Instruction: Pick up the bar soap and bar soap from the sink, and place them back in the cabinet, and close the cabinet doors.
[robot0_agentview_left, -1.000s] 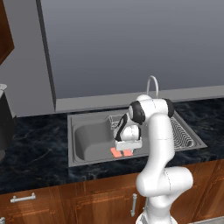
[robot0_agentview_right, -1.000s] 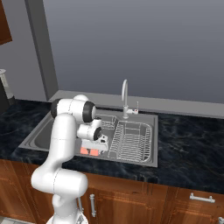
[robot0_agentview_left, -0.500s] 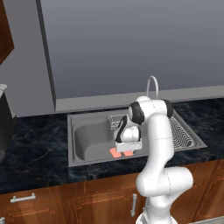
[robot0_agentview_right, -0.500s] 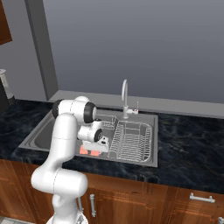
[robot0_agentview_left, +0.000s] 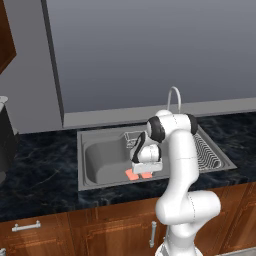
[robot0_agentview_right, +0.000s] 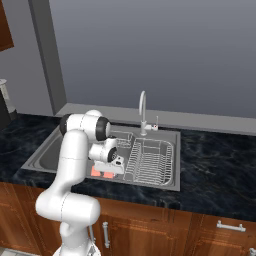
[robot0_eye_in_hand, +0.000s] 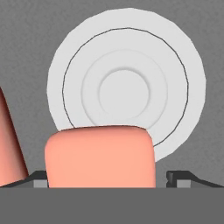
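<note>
Soap between the fingertips, low in the sink

Soap first: you have one bar soap (robot0_eye_in_hand: 100, 156) sitting between the two fingertips (robot0_eye_in_hand: 40, 176) of the end effector (robot0_eye_in_hand: 107, 177), which stands wide enough that a tip shows on either side of the bar; whether the pads touch it, you cannot tell. The second bar soap (robot0_eye_in_hand: 9, 142) lies just beside it at the left edge of the hand view, with a narrow strip of basin floor between them. Right beyond the near bar is the round drain (robot0_eye_in_hand: 126, 89), partly covered by the bar's far edge.

From the base cameras, both bars (robot0_agentview_left: 138, 174) lie on the floor of the sink (robot0_agentview_left: 102, 161) near its front wall, with the hand directly over them. The wire basket (robot0_agentview_left: 133, 138) stands behind the hand, and the dish rack (robot0_agentview_right: 150, 160) fills the basin's right side, close to your wrist. The faucet (robot0_agentview_right: 143, 111) rises at the back rim. Dark counter (robot0_agentview_right: 220, 165) surrounds the sink.
</note>
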